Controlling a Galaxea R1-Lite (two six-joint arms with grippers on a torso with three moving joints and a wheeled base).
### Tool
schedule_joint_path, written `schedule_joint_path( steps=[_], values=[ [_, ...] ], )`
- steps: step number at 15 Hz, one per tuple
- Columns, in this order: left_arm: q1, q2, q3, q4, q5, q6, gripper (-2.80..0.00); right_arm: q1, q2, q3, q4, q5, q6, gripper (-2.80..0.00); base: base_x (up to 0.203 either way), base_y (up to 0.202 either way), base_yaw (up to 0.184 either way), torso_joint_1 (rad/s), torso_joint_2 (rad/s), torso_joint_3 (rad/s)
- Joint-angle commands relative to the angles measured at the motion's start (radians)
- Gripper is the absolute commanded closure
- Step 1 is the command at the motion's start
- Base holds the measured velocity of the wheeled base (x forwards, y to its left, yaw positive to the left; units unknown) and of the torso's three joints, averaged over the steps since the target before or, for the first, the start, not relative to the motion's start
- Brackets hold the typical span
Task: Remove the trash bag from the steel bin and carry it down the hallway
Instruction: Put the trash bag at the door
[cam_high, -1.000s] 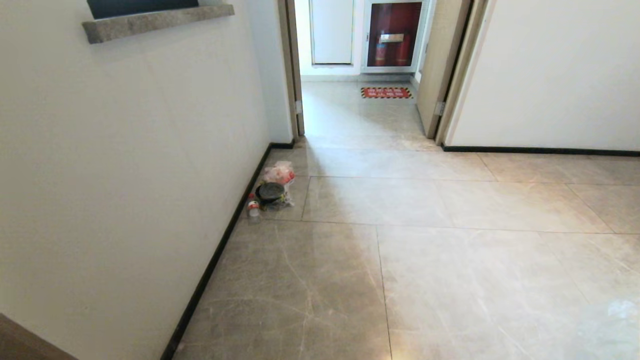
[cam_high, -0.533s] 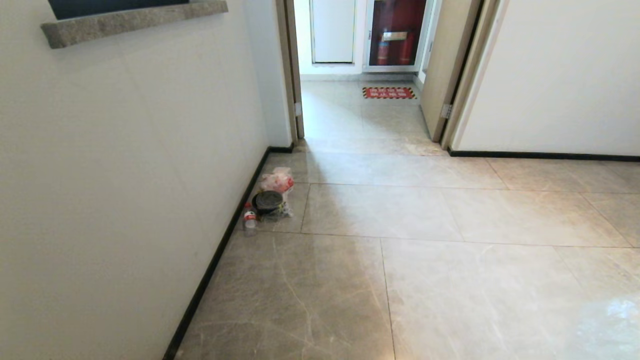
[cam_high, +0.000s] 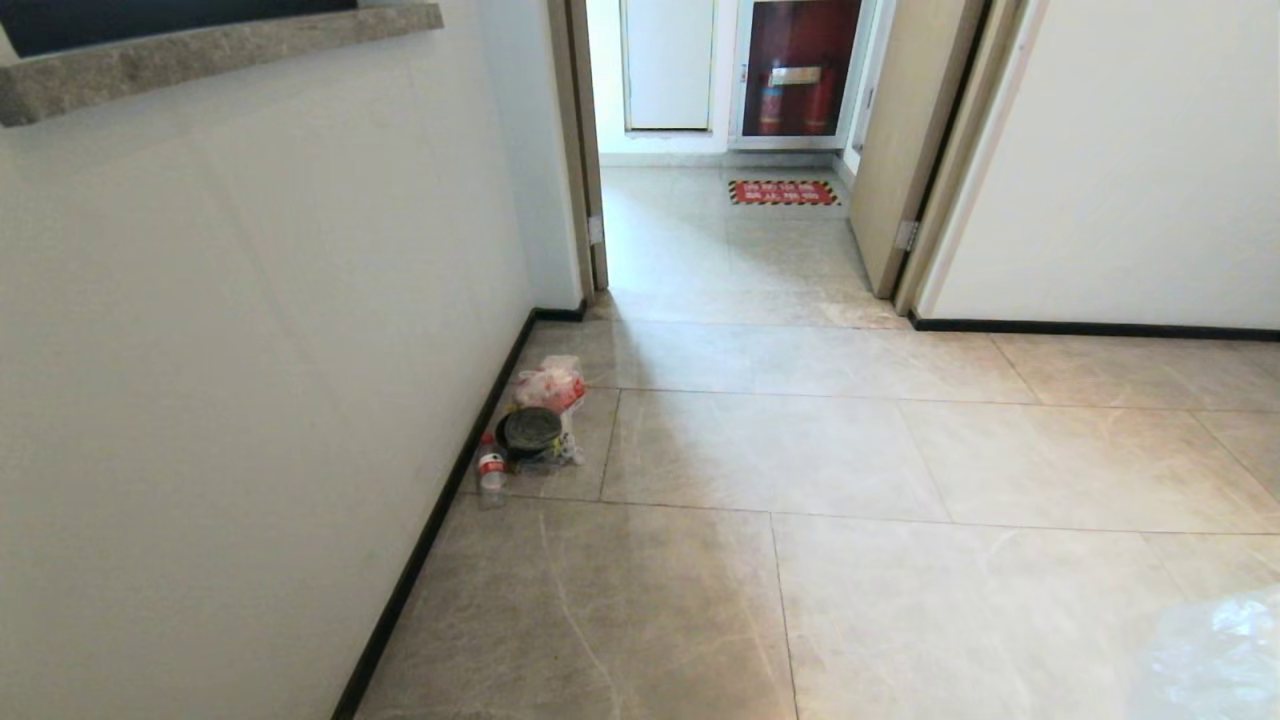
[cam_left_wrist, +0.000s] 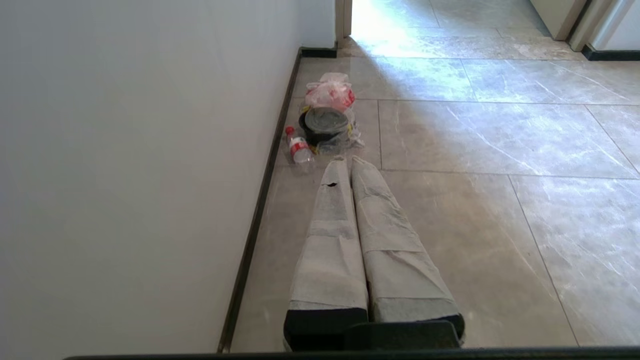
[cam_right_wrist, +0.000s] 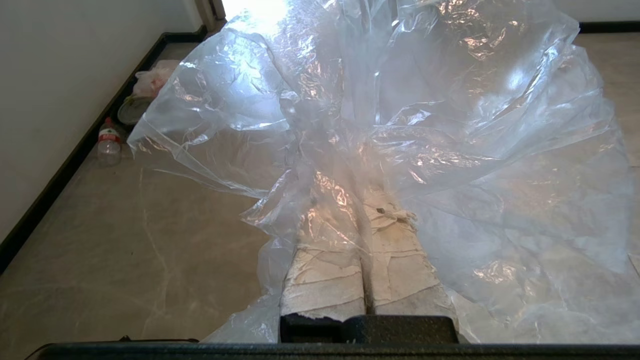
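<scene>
Trash bag (cam_right_wrist: 380, 115) hung clamped in my right gripper (cam_right_wrist: 367, 210); left gripper (cam_left_wrist: 350, 162) was pressed together, empty. Fire-extinguisher cabinet (cam_high: 797, 70) had drawn nearer down the hallway (cam_high: 720, 240), so carrying was progressing.

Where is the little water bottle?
The water bottle stands on the floor against the left wall's black skirting, beside the red-and-white bag and a dark round container.

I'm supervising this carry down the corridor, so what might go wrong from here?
The trash bag, clamped in the right gripper, billows loosely and might drag on the floor or slip free. The clutter by the left wall, a plastic bottle, a dark round container and a red-and-white bag, could snag it if the robot drifts left.
</scene>
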Motion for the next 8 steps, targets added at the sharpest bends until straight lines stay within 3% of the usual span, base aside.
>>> schedule_joint_path(
  steps=[1,8],
  values=[
    [0.0,0.0,0.0,0.0,0.0,0.0,0.0,0.001,0.001,0.0,0.001,0.0,0.0,0.0,0.189,0.0,0.002,0.003,0.0,0.003],
    [0.0,0.0,0.0,0.0,0.0,0.0,0.0,0.001,0.001,0.0,0.001,0.0,0.0,0.0,0.188,0.0,0.001,0.004,0.0,0.002]
  ],
)
